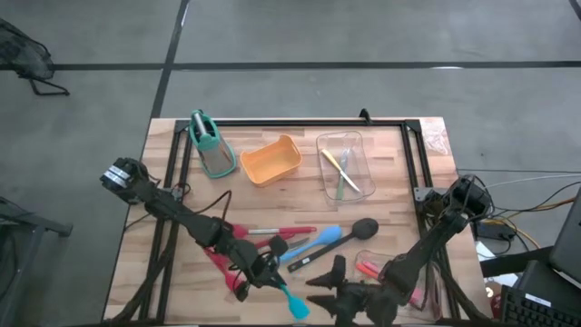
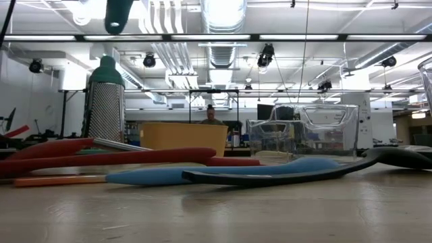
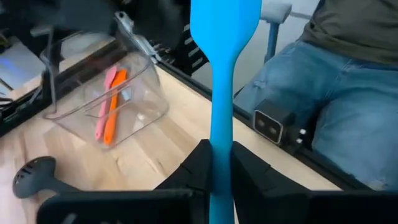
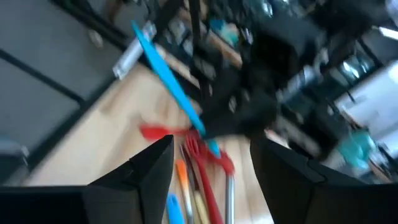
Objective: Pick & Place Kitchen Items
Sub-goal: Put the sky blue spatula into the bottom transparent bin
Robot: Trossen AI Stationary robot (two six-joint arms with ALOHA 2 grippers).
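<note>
Spatula [image 3: 222,93], the blue one, is sitting pinched by its thin handle in the left gripper [image 3: 216,171]; it risks pivoting or slipping. The right gripper [image 4: 211,155] is hovering spread, empty.

high view looks straight down on the counter [image 1: 272,195]; low view sits at counter level facing the room; both share the red utensils [image 1: 277,234].

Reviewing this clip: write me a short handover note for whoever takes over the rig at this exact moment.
Left gripper: shut on the teal spatula, lifted near the table's front edge.
Right gripper: open, empty, at the front edge.
Done: two utensils lie in the front clear tray; yellow and green pieces in the rear clear tray.
Left: red utensils, blue spatula and black ladle on the table.
</note>
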